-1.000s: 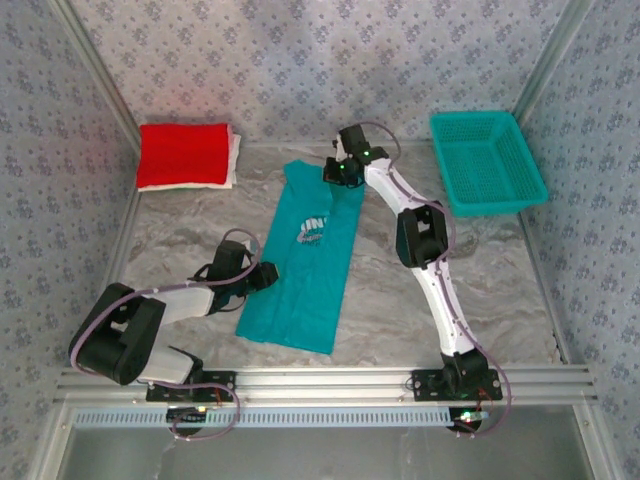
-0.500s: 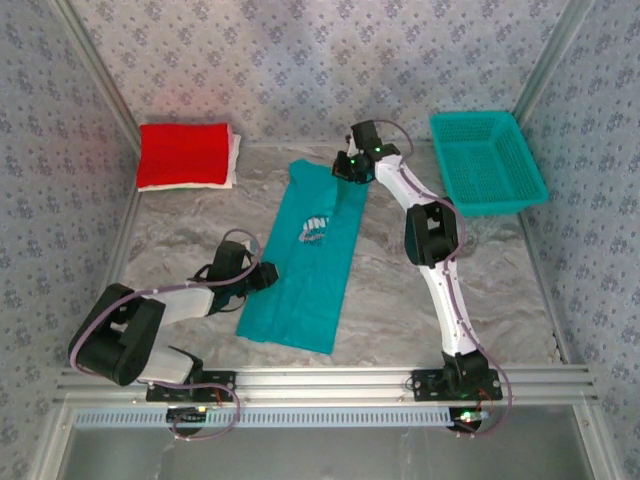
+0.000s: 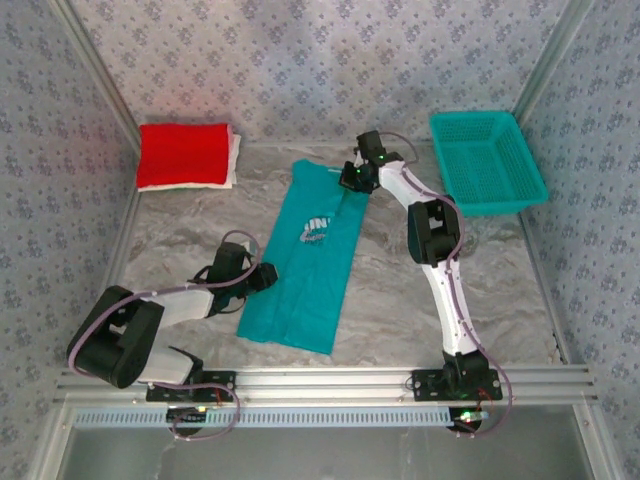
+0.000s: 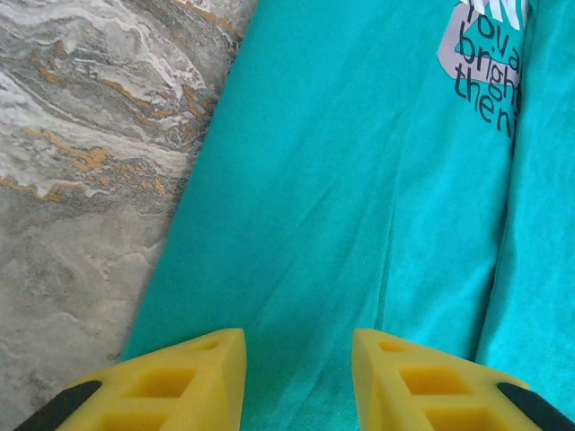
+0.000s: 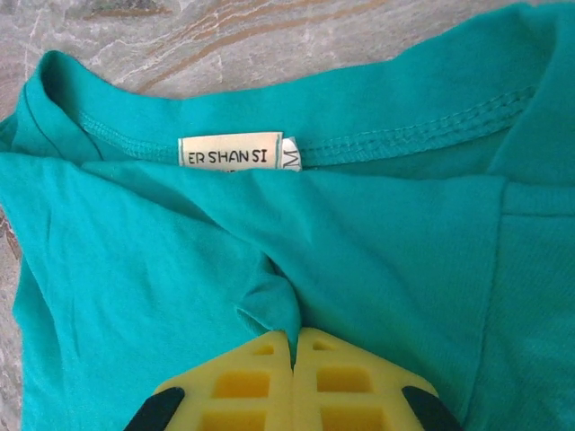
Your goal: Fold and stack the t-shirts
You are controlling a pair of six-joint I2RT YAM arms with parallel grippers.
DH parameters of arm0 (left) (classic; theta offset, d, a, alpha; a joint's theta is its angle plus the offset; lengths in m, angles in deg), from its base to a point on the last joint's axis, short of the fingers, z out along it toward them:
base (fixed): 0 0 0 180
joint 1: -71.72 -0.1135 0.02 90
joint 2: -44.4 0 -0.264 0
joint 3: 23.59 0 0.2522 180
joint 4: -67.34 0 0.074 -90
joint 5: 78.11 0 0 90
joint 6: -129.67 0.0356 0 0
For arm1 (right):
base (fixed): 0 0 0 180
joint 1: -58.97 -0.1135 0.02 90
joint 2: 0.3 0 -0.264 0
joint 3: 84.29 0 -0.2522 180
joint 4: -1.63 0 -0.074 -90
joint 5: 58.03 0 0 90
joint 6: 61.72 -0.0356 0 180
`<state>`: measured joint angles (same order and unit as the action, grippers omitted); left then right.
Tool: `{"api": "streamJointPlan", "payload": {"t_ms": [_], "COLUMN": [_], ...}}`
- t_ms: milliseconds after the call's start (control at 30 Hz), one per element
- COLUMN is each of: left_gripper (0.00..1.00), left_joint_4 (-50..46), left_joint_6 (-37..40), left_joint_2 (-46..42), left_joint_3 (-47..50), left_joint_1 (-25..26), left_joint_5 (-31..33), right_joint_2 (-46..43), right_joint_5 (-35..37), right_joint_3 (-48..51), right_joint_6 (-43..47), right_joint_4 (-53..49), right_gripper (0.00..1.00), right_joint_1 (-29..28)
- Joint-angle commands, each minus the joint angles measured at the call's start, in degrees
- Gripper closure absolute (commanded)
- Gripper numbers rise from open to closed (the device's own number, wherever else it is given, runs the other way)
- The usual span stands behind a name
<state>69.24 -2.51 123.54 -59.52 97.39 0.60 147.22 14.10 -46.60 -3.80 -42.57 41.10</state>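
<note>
Teal t-shirt (image 3: 305, 265) (image 4: 359, 180) (image 5: 180, 251), flat on marble-pattern table (image 3: 400, 300), left of teal mesh basket (image 3: 470, 117) and nearer the arm bases. It lies as a long narrow strip. Long axis runs diagonally: collar end is far, closest to the basket, and hem end is near, further left of it. White print (image 3: 314, 228) (image 4: 490, 72) sits approx. mid-length, toward the collar.

Surroundings: folded red t-shirt (image 3: 183, 154) lies on a white t-shirt (image 3: 233, 160), far left of the basket and about level with it along the back wall. R arm (image 3: 430, 240) rises over the table between the shirt strip and the basket. L arm (image 3: 170, 305) lies low, well left of the basket, alongside the strip's near half.

R gripper (image 3: 352, 178) (image 5: 294, 334): at the collar end, left of the basket, pads pressed together and pinching a small pucker of teal cloth just below the neck label (image 5: 238, 153).

L gripper (image 3: 262, 277) (image 4: 298, 346): at the strip's left edge, jaws apart over flat cloth, grasping nothing.

Basket: far right corner, upright, mesh floor visible across its inside.
</note>
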Motion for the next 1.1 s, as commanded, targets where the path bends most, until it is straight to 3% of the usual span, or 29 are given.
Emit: {"api": "streamJointPlan", "payload": {"t_ms": [0, 200, 567, 667, 833, 1000, 1067], "left_gripper": [0.63, 0.63, 0.63, 0.63, 0.63, 0.63, 0.63], "left_joint_4": [-12.2, -12.3, -12.8, -12.8, -12.8, -12.8, -12.8], "left_joint_6": [-1.1, -1.5, -1.5, -1.7, -1.7, -1.6, -1.8], "left_joint_2": [2.2, 1.6, 1.3, 1.6, 1.8, 1.7, 1.6], "left_joint_3": [3.8, 4.2, 4.2, 4.1, 3.9, 3.6, 3.6], "left_joint_1": [0.2, 0.2, 0.2, 0.1, 0.2, 0.2, 0.2], "left_joint_5": [2.7, 3.1, 3.3, 3.2, 3.2, 3.0, 3.0], "right_joint_2": [-3.5, -6.5, -2.1, -2.4, -6.5, -16.7, -19.8], "right_joint_5": [0.7, 2.3, 3.4, 3.3, 3.7, 7.3, 9.0], "right_joint_3": [-2.9, 0.0, 0.9, 0.1, 0.4, 11.5, 17.2], "right_joint_6": [-0.8, -1.0, -1.5, -1.6, 0.2, 1.9, 2.0], "right_joint_4": [-1.1, -0.9, -2.1, -3.7, -5.9, -4.5, -4.3], "right_gripper": [1.0, 1.0, 1.0, 0.77, 0.55, 0.54, 0.6], "right_joint_1": [0.1, 0.5, 1.6, 1.6, 1.6, 0.8, 0.6]}}
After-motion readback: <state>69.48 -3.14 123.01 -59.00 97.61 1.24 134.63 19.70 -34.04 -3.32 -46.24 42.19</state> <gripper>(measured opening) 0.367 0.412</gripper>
